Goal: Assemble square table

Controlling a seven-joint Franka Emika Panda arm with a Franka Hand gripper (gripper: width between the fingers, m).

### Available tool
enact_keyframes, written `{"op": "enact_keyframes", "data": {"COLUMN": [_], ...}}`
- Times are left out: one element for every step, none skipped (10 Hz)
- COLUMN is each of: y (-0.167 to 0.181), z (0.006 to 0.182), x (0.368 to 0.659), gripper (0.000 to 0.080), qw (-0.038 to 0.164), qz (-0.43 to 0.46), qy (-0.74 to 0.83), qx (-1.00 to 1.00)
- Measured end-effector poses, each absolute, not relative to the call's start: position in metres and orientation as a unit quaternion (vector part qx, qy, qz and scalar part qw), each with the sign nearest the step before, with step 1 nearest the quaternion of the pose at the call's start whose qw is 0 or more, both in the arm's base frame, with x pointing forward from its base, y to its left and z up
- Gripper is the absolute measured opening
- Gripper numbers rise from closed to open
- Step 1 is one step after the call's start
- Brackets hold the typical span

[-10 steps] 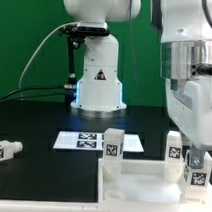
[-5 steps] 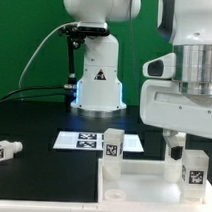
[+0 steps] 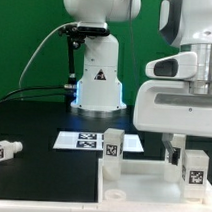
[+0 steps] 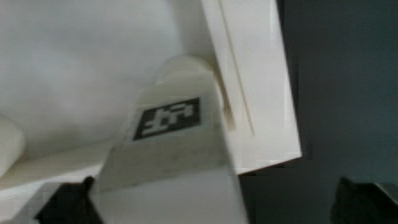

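The white square tabletop (image 3: 141, 182) lies at the front, rim up. A tagged white leg (image 3: 112, 149) stands at its far corner on the exterior view's left, and another leg (image 3: 195, 169) stands at the corner on the right. My gripper (image 3: 190, 150) hangs open around the top of that right leg, and one dark finger (image 3: 175, 152) hides what is behind it. In the wrist view the leg (image 4: 169, 150) with its tag stands between my spread fingertips (image 4: 71, 205), beside the tabletop rim (image 4: 249, 80). My gripper (image 4: 217, 208) holds nothing.
A loose tagged leg (image 3: 4, 152) lies on the black table at the exterior view's left. The marker board (image 3: 92, 141) lies behind the tabletop. The robot base (image 3: 97, 79) stands at the back, before a green backdrop.
My hand has stayed at about the same height, around the top of the right leg. The leg stays standing on the tabletop corner. Little moved in the last half second.
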State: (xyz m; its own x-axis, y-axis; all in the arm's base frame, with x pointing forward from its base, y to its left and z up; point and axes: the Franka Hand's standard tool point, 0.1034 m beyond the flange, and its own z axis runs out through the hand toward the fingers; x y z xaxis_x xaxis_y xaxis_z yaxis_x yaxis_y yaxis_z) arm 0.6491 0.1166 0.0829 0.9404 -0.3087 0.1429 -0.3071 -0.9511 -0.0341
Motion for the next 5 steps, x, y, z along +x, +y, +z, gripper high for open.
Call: {"op": "enact_keyframes", "data": {"y": [0.1167, 0.1168, 0.1169, 0.1142, 0.1082], "z": [0.0829, 0.0829, 0.0828, 0.0825, 0.0824], "x": [0.6491, 0.6491, 0.6491, 0.6486, 0.6477], "gripper": [0.0648, 0.0521, 0.0384, 0.0294, 0.0294], "qw": [0.006, 0.009, 0.011, 0.012, 0.015], "qz": [-0.073, -0.073, -0.073, -0.071, -0.067], "qy": [0.162, 0.185, 0.217, 0.254, 0.322], "qx": [-0.984, -0.980, -0.974, -0.965, -0.944]}}
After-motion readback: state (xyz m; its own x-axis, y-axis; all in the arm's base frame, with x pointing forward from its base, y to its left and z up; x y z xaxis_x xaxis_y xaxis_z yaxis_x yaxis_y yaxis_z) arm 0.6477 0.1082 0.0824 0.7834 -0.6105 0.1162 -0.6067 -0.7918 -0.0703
